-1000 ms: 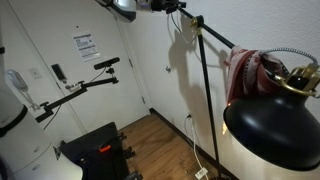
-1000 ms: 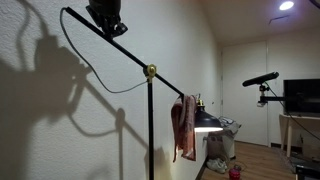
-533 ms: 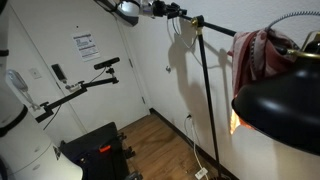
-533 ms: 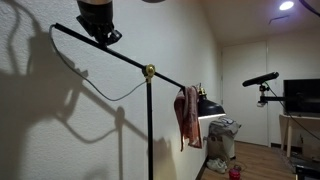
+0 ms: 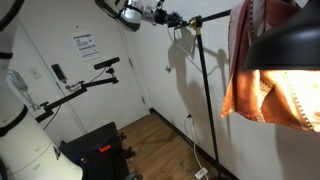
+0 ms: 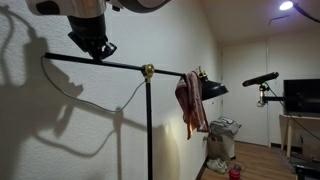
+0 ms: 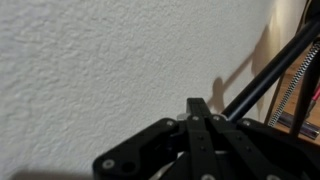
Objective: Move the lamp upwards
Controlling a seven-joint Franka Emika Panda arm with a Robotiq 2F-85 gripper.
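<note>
One tall floor lamp (image 6: 149,130) fills the room, and your tool (image 6: 91,50) is pressing down on the rear end of its hinged arm (image 6: 115,66), jaws pressed together on top of the thin black rod close to the white wall (image 6: 40,135). In both exterior views the arm lies almost level, high above the wooden floor (image 5: 165,140), and crosses a brass joint (image 6: 148,70) at the top of the upright black pole (image 5: 206,100). At the far end the glossy black dome shade (image 5: 290,45) is lit from within. Its warm light falls on a red-and-white cloth (image 5: 245,50) that is draped just beside it and hangs below its rim. In the wrist view the tool's dark fingers (image 7: 199,112) point up at the textured wall, and the lamp's arm runs off diagonally to the upper right. Well apart from the lamp, a black camera (image 5: 106,63) on a thin boom stands near a door (image 5: 50,60) carrying a paper notice (image 5: 84,43). A dark monitor (image 6: 302,96) rests on a desk (image 6: 300,121) across the room.
</note>
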